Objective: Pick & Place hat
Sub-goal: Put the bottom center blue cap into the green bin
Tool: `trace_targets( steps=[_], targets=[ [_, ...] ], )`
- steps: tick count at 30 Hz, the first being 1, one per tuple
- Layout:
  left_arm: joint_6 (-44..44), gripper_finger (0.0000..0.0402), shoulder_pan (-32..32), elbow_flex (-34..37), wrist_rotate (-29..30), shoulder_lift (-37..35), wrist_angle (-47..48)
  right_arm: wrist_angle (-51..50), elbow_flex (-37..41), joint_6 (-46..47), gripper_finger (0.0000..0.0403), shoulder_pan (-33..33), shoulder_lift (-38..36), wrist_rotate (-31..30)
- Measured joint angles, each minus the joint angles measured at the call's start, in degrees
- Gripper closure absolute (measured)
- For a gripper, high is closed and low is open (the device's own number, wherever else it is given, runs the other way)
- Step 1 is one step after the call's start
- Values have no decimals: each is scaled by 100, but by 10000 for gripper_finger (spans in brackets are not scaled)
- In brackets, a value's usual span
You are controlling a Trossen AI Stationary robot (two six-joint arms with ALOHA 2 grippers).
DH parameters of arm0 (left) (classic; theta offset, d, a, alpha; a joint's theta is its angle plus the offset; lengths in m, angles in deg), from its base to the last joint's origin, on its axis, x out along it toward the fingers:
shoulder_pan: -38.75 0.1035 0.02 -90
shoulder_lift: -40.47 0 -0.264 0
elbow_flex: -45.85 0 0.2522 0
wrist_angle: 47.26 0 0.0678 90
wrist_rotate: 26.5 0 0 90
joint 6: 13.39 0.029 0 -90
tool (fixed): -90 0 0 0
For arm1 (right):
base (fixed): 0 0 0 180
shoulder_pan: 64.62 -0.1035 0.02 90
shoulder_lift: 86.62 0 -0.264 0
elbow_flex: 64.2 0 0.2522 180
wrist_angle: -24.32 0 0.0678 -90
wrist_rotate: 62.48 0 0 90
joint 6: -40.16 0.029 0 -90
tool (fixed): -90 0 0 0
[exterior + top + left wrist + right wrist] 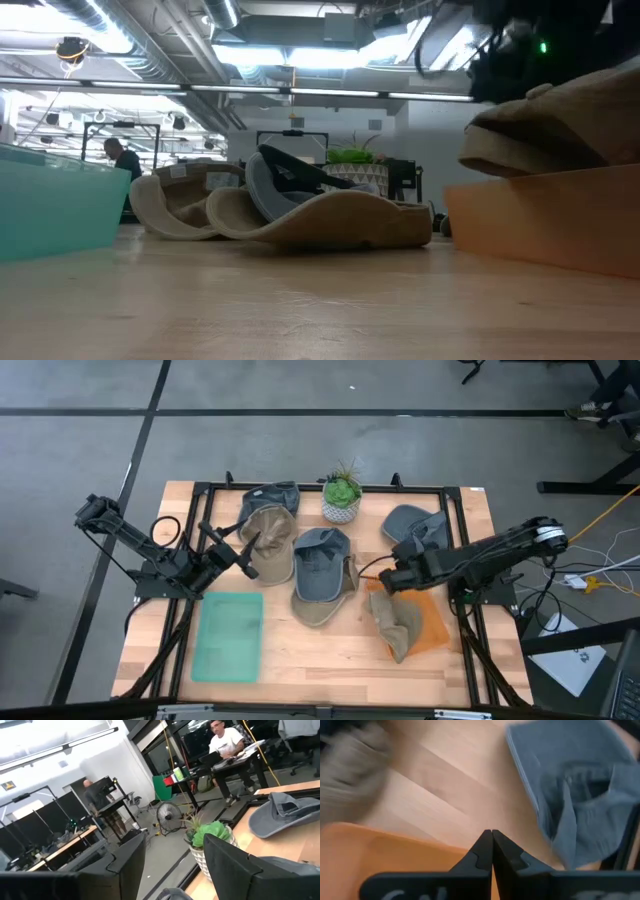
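Several hats lie on the wooden table. A khaki hat (393, 624) (560, 125) rests in the orange tray (432, 622) (540, 228). A grey-blue hat (322, 556) lies on a tan one (318, 603) at mid-table, and another tan hat (270, 545) lies to its left. My right gripper (386, 576) (491, 839) hovers shut over the orange tray's far-left corner, holding nothing. My left gripper (243, 551) (175, 870) is open beside the left tan hat, raised and pointing toward the plant.
A green tray (228, 636) (45, 210) sits near the left front. A potted plant (342, 497) (212, 836) stands at the far edge. More grey-blue hats lie far left (272, 495) and far right (414, 523) (575, 795). A black frame (455, 500) rims the table. People are in the room beyond.
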Motion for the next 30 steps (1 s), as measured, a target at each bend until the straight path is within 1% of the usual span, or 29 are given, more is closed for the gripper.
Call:
trace_targets(
  steps=[4,7,10,13,16,19,21,23,27,30],
  targets=[
    [-139,212,-77,0,-72,0,0,52,-337,-343,397,5,-568,35],
    [-322,214,-141,0,-394,0,17,374,-475,-432,395,-85,-874,41],
    [-654,217,-192,0,-822,-2,214,1013,-484,-702,390,-223,-1032,28],
    [-1098,217,-216,0,-1245,-2,576,1830,-425,-1130,384,-420,-986,24],
    [-1697,217,-221,0,-1746,0,992,2457,-392,-1480,375,-608,-808,180],
    [-2320,217,-214,2,-2354,0,1276,2811,-390,-1618,364,-788,-624,358],
    [-2674,218,-214,2,-2713,0,1439,2946,-390,-1604,356,-914,-509,362],
    [-3085,220,-182,-56,-2966,3,1862,3014,-388,-1598,347,-1024,-399,363],
    [-4049,228,102,-540,-3644,155,3185,3221,-388,-1432,331,-1203,-204,364],
    [-4346,235,356,-963,-4223,419,3961,3313,-388,-1305,324,-1318,-75,361]
  ],
)
